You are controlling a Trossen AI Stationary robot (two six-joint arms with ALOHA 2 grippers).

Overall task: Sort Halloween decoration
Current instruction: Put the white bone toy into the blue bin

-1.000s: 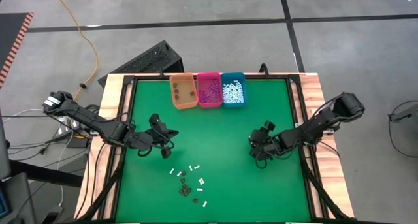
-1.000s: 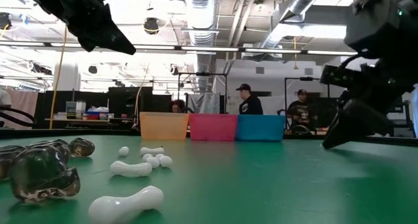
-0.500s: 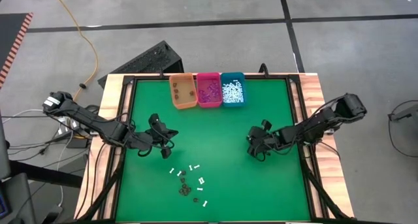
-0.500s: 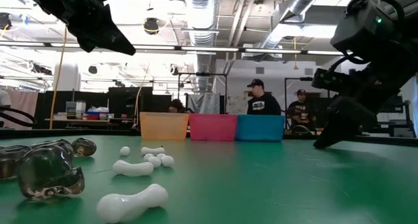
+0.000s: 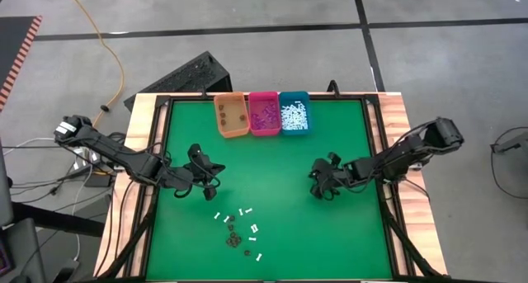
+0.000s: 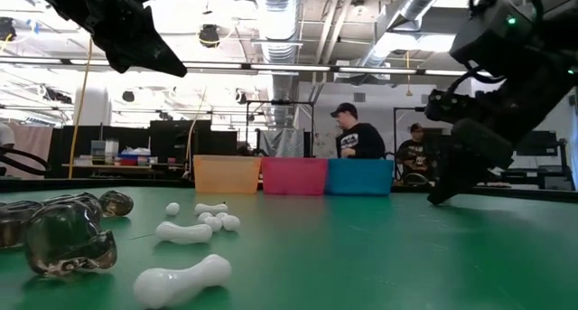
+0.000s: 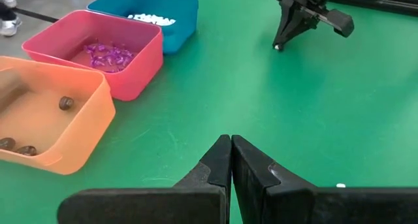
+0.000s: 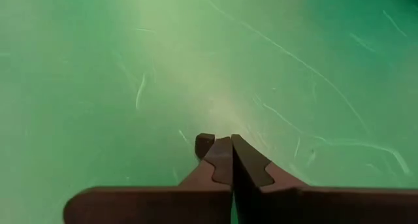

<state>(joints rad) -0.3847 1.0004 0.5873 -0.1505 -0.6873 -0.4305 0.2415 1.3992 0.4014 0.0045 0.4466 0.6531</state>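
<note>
Since the earlier frames, the right tool (image 5: 322, 186) has shifted a little to the left over the green surface (image 5: 272, 163), and its fingers, which stood apart before, are now pressed together. Between them nothing can be seen; in the right wrist view the closed tips (image 8: 230, 160) point down at bare green mat, with only a small dark bit beside them that I cannot identify. A person (image 6: 354, 138) in the room behind has also walked a little to the right.

On the left side the left tool (image 5: 203, 172) hangs above the mat, closed and empty, and it has not changed its place.

Most loose Halloween decoration pieces (image 5: 240, 229) lie in a small group on the near part of the surface, nearer to the left tool: white sticks (image 6: 181, 279) and dark bits (image 6: 70, 242) mixed together.

At the far edge three bins stand side by side, touching. From left to right, the orange bin (image 5: 232, 115) holds a few dark bits, the pink bin (image 5: 264, 114) holds purple bits, and the teal bin (image 5: 294, 112) holds white sticks.
</note>
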